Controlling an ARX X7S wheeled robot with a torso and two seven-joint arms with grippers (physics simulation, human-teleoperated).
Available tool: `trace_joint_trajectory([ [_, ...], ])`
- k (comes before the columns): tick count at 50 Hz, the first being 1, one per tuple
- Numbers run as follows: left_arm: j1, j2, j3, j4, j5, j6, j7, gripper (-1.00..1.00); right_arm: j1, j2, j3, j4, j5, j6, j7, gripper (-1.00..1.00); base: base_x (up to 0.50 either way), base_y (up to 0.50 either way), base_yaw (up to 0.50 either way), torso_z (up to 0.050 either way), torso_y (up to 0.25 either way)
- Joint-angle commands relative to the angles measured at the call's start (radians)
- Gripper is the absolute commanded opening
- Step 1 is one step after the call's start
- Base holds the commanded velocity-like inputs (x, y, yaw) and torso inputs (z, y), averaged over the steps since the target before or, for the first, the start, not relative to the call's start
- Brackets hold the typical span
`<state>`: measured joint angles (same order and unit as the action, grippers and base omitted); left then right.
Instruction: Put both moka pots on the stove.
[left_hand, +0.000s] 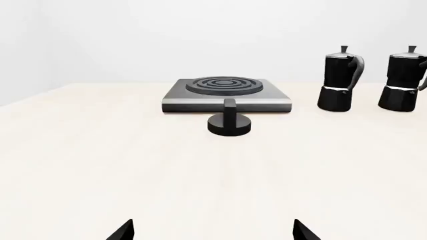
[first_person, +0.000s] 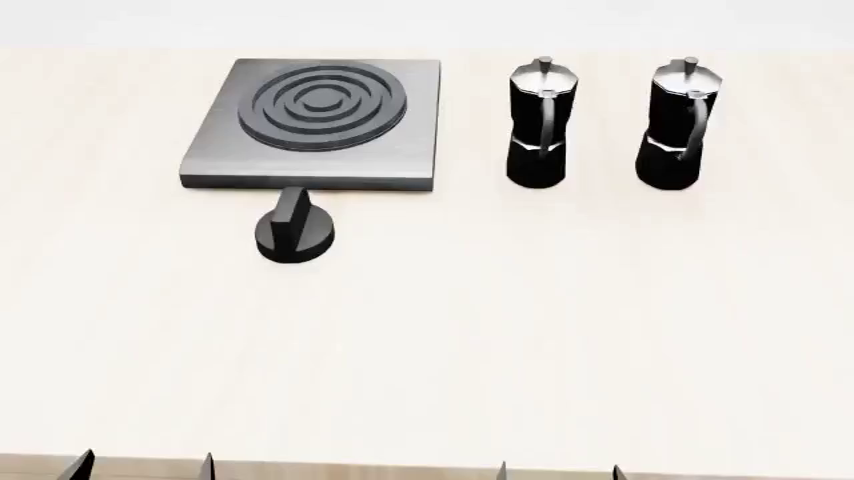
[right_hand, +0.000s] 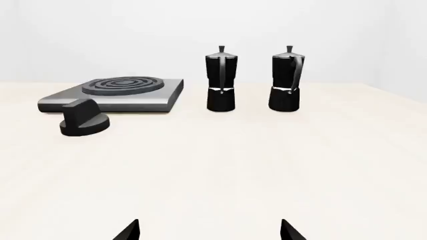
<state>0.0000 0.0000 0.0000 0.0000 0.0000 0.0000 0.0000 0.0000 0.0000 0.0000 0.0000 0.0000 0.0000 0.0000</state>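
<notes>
Pale table (first_person: 534, 330) carries stove (first_person: 214, 150), knob (first_person: 295, 232), two moka pots (first_person: 541, 125)

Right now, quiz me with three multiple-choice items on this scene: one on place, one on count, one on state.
1. In the head view, the moka pots stand:
A. on the stove
B. right of the stove
C. left of the stove

2. Black knobs lying in front of the stove:
A. one
B. two
C. three

3. Both tools are:
A. shut on pots
B. open, holding nothing
C. resting on the burner

Key: 1 B, both stand on the table beside the slab. 2 A, a single knob. 3 B, left tool and right tool show spread fingertips, nothing between.
</notes>
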Motion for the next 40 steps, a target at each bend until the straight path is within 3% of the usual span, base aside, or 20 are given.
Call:
trace_joint_trajectory([
  [1, 0.0, -0.03, 0.035, -0.002, -0.03, 0.003, -0.035, 1.0, 0.0, 0.024, -0.03, -0.001, 0.024, 0.0, 0.03, 1.0, 0.0, 0.0, 0.0, 0.0, 0.0],
  [12, 0.017, -0.055, 0.077, 0.05, -0.022, -0.005, -0.078, 1.0, -0.002, 0.056, -0.066, -0.006, 0.025, -0.02, 0.068, 1.0, 0.0, 0.0, 0.0, 0.0, 0.0],
  [18, 0.078, -0.077, 0.104, 0.309, 0.052, -0.079, -0.126, 1.0, -0.059, 0.076, -0.083, -0.242, 0.014, 0.072, 0.087, 1.0, 0.0, 0.0, 0.0, 0.0, 0.0],
  [28, 0.146, -0.095, 0.107, 0.63, 0.029, -0.187, -0.133, 1.0, -0.134, 0.102, -0.079, -0.621, 0.047, 0.213, 0.103, 1.0, 0.0, 0.0, 0.0, 0.0, 0.0],
  [40, 0.163, -0.108, 0.114, 0.695, 0.007, -0.185, -0.15, 1.0, -0.166, 0.129, -0.112, -0.737, 0.005, 0.195, 0.133, 1.0, 0.0, 0.0, 0.0, 0.0, 0.0],
])
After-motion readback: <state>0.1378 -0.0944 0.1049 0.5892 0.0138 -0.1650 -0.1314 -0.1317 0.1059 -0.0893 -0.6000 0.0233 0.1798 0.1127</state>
